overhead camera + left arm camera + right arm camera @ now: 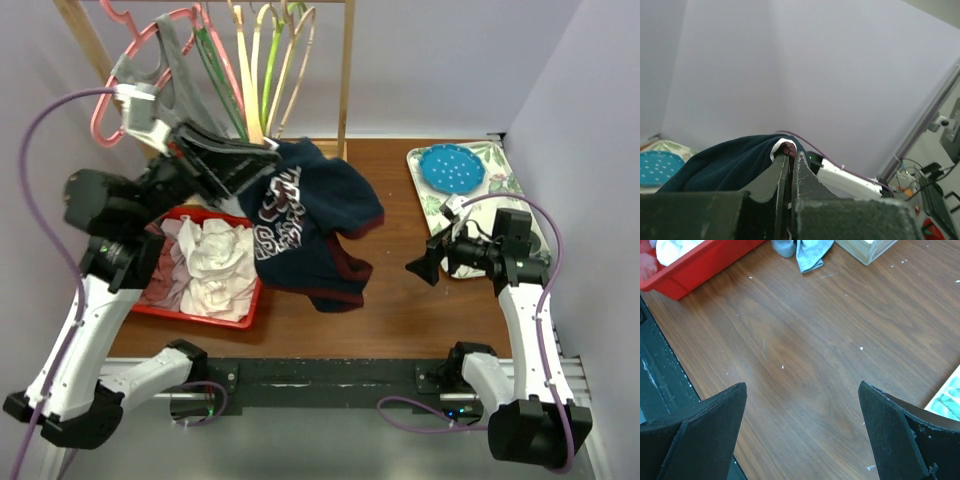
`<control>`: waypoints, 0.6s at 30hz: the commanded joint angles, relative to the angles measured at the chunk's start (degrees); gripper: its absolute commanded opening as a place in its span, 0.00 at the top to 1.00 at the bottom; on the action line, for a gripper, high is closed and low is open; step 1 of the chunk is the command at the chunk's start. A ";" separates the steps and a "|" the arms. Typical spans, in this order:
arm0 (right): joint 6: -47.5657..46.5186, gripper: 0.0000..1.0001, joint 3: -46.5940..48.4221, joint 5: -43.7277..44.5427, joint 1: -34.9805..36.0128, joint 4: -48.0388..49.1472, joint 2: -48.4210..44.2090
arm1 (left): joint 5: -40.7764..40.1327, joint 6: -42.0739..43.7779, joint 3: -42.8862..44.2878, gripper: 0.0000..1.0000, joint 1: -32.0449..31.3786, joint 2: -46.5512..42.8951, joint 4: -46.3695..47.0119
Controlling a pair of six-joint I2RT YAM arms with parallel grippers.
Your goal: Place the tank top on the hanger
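Note:
The dark navy tank top point(310, 225) with dark red trim hangs from my left gripper point(268, 152) in the air above the wooden table. In the left wrist view the left gripper point(790, 156) is shut on a fold of the tank top point(725, 162) at its red trim. The light tan hanger point(303, 55) hangs on the rack at the back, just above and right of the left gripper. My right gripper point(420, 268) is open and empty over bare table to the right of the top; in the right wrist view the right gripper point(802, 387) shows only wood between its fingers.
A red basket point(160, 303) with white garments sits at the left. A grey tank top point(178, 62) hangs on a pink hanger point(112, 110). Green and yellow hangers point(262, 60) hang beside the tan one. A leaf-patterned tray point(500, 165) with a blue plate point(452, 168) stands back right. A rack post point(347, 80) rises behind the top.

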 commanded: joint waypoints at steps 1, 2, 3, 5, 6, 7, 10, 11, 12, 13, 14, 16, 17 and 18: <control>-3.81 0.01 4.71 2.03 0.04 -3.76 -1.63 | -3.35 6.88 -2.13 1.00 -13.10 1.12 1.80; -4.43 0.01 6.29 2.99 0.04 -4.91 -1.63 | -6.94 8.58 -2.75 1.00 -15.32 1.56 -0.21; -5.83 0.01 7.17 4.05 0.04 -6.05 -1.80 | -8.37 10.94 -3.63 1.00 -17.35 1.91 -0.49; -7.41 0.02 9.97 7.20 0.04 -9.92 -1.80 | -11.87 12.45 -7.31 1.00 -20.78 2.88 -0.32; -9.34 0.01 10.86 8.09 0.04 -11.33 -1.63 | -12.85 13.16 -10.55 1.00 -21.40 3.23 0.29; -10.23 0.01 11.83 9.23 0.12 -14.12 -1.45 | -13.47 13.25 -12.23 1.00 -22.10 3.76 0.90; -13.22 0.01 14.65 13.36 0.04 -18.35 -0.75 | -16.98 12.73 -19.88 1.00 -23.07 5.42 4.76; -13.83 0.01 15.43 15.20 0.04 -19.07 -0.66 | -18.73 12.64 -21.63 1.00 -23.17 6.13 5.47; -14.97 0.01 15.62 16.09 0.04 -19.60 -0.57 | -19.71 12.81 -24.70 1.00 -23.34 7.96 6.00; -15.42 0.01 15.62 16.79 0.04 -20.47 -0.49 | -21.28 12.90 -26.03 1.00 -23.43 8.94 6.27; -16.47 0.01 15.36 17.76 0.04 -20.74 -0.40 | -24.34 13.25 -27.18 1.00 -23.43 10.25 6.36; -17.44 0.01 14.39 18.47 0.04 -21.71 -0.22 | -27.17 15.62 -29.12 0.90 -23.43 14.47 4.18; -18.84 0.01 14.04 18.91 0.04 -21.88 -0.14 | -29.97 18.76 -28.60 0.78 -23.43 15.79 2.25; -20.07 0.02 13.69 18.65 0.04 -22.41 -0.13 | -31.31 20.70 -26.68 0.55 -23.43 17.46 -0.03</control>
